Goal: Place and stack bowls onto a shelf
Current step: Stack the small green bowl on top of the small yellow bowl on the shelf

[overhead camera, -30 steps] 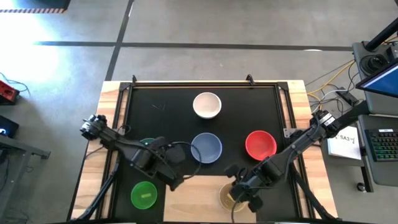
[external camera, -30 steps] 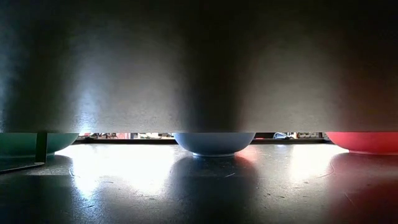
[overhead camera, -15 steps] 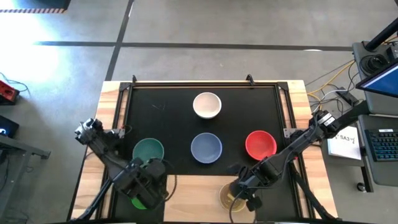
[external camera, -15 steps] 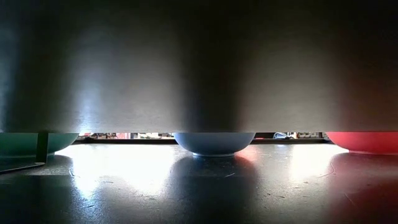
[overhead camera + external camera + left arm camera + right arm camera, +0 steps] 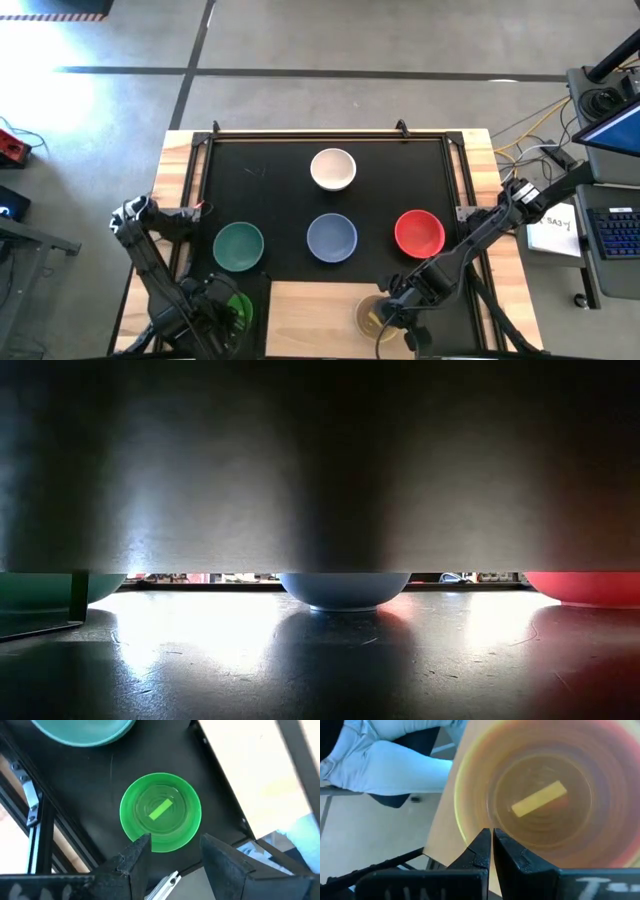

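Note:
A small bright green bowl (image 5: pixel 161 812) (image 5: pixel 239 304) sits on the black mat at the near left, beside the pale wood shelf (image 5: pixel 315 305). My left gripper (image 5: pixel 175 845) (image 5: pixel 222 318) hovers over its near rim, open, one finger at either side of the rim's near part. Whether it touches, I cannot tell. The small yellow bowl (image 5: pixel 540 795) (image 5: pixel 372 316) is over the shelf's near right part, with my right gripper (image 5: pixel 492 840) (image 5: pixel 392 308) shut on it. The white (image 5: pixel 332 168), teal (image 5: pixel 238 246), pale blue (image 5: pixel 332 238) and red (image 5: pixel 419 232) bowls rest on the mat. My right gripper pinches the yellow bowl's rim (image 5: pixel 470 832) between its two fingers, on the bowl's right side. The fingers come from above, slanting down. The bowl stays upright with its opening up; whether its base rests on the shelf or is lifted, I cannot tell.
In the low view a dark panel blocks the upper part, and under it the teal (image 5: pixel 40 588), pale blue (image 5: pixel 343 588) and red (image 5: pixel 590 587) bowls show. A person's legs in pale jeans (image 5: pixel 385 760) are just past the table's near edge. Black rails line the mat's sides.
My left arm has swung from the table's middle, by the pale blue bowl, toward the near left corner and now hangs over the green bowl; the teal bowl is uncovered. My right gripper has eased slightly toward the near edge with the yellow bowl.

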You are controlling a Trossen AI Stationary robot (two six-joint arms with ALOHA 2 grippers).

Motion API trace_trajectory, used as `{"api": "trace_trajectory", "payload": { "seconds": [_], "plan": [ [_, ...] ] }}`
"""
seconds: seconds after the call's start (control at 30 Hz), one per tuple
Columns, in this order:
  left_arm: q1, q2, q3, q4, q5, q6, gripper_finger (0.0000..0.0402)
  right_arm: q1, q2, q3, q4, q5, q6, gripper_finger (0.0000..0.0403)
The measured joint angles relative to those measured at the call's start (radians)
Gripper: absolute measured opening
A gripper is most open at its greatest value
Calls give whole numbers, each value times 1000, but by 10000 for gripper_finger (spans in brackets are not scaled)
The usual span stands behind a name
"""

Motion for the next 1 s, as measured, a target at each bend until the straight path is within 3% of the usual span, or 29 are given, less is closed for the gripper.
{"api": "trace_trajectory", "payload": {
  "seconds": [0.4, 0.6, 0.8, 1.0],
  "plan": [
    [-34, 1, -249, 260, 149, -115, 152, 0, 0, 140, -9, 26, -176, 11],
    [-34, 0, -406, 380, 244, -114, 152, 0, 0, 180, -22, 26, -192, 38],
    [-31, -52, -545, 504, 251, -107, 152, -3, 0, 183, -24, 27, -200, 73],
    [-31, -108, -639, 513, 246, -141, 152, -3, 0, 183, -25, 27, -216, 95]
  ]
}}
